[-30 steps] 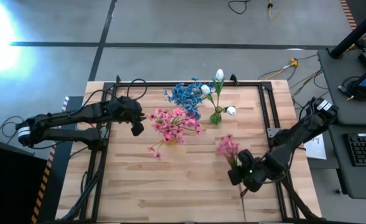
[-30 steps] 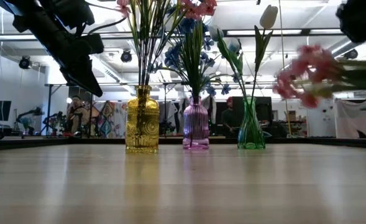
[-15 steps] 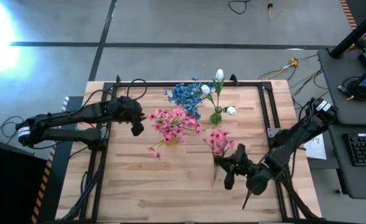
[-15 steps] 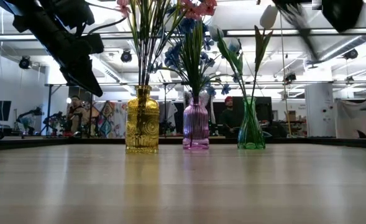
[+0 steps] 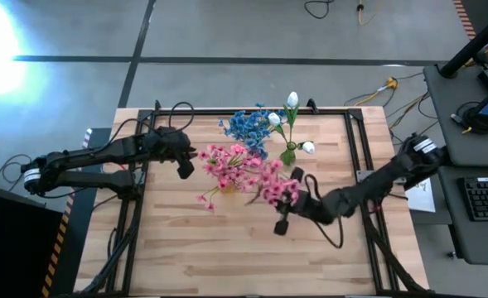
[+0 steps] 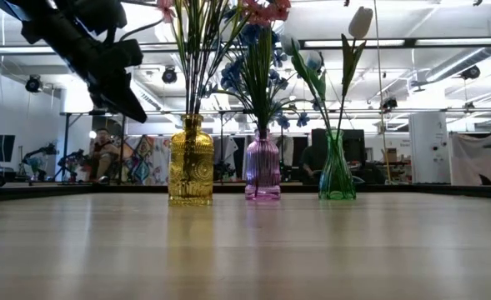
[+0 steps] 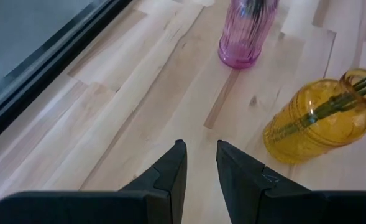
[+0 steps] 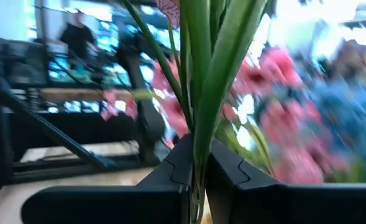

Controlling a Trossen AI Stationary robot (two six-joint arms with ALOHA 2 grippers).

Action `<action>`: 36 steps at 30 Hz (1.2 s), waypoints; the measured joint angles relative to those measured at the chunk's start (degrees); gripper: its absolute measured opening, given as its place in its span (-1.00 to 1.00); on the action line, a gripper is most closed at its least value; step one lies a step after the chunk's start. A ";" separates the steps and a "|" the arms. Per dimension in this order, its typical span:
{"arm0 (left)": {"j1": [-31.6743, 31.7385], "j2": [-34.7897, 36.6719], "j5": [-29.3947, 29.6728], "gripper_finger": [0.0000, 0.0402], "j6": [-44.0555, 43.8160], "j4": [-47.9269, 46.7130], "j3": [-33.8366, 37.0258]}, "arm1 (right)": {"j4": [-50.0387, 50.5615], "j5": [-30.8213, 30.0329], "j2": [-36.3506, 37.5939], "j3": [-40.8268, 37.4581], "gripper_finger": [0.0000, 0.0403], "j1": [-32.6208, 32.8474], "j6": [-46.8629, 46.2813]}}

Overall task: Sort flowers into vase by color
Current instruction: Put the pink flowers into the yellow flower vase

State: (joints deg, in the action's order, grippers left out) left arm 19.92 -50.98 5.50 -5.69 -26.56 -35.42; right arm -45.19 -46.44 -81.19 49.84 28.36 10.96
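- Right tool (image 8: 195, 168), pressed together, pinches the green stems of a pink spray (image 5: 275, 187) low down, and holds it just beside the pink bunch (image 5: 231, 165) standing in the yellow vase (image 6: 190, 161).
- Left tool (image 7: 200, 163) hangs above the surface (image 5: 227, 248) near that vase, its fingers slightly apart with nothing between them.
- Handling, as I judge it: the spray looks light and top-heavy, its stems thin and springy, its blossoms soft and easily crushed.
- Best hold is low on the bundled stems, never on the blossoms; a loose pinch may let it swivel.
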 joint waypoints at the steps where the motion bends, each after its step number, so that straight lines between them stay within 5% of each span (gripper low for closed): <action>1: 0.00 -0.04 -0.03 -0.63 -0.12 0.29 0.00 | -1.94 2.50 -0.45 0.00 -0.91 -0.87 2.27; 12: -0.02 -1.07 -0.22 -0.63 -2.54 5.55 0.00 | -20.61 11.02 -7.19 0.20 -0.91 -7.75 17.35; 36: -3.40 -12.58 -1.04 -0.63 -2.40 14.77 0.00 | -20.46 15.41 -7.88 2.00 -0.91 -12.87 17.63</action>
State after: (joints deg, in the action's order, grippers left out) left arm 16.53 -63.56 4.46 -8.10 -11.79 -35.42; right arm -65.65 -31.03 -89.08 51.84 15.50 28.59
